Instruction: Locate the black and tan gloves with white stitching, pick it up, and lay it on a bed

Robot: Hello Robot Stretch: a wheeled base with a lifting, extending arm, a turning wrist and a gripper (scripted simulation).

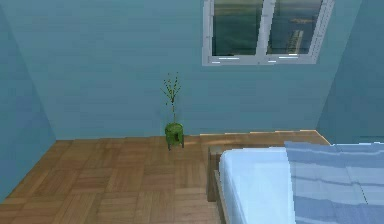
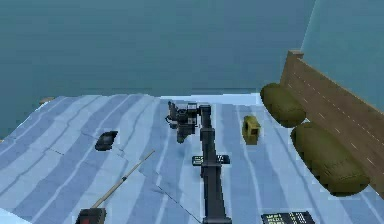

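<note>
**Arm reaching over the bed, laying-down looking close**

The bed (image 2: 60,130) is spreading wide under the arm (image 2: 210,165), with the headboard (image 2: 335,95) and olive pillows (image 2: 325,150) walling the right. The gripper (image 2: 178,116) is hanging mid-blanket, and I cannot tell if it is grasping anything or make out the gloves there. A yellow box (image 2: 251,127) is lying nearby, right.

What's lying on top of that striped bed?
Two olive pillows, a small yellow box, a flat dark item, a thin stick. The arm covers a strip of bedspread.
</note>
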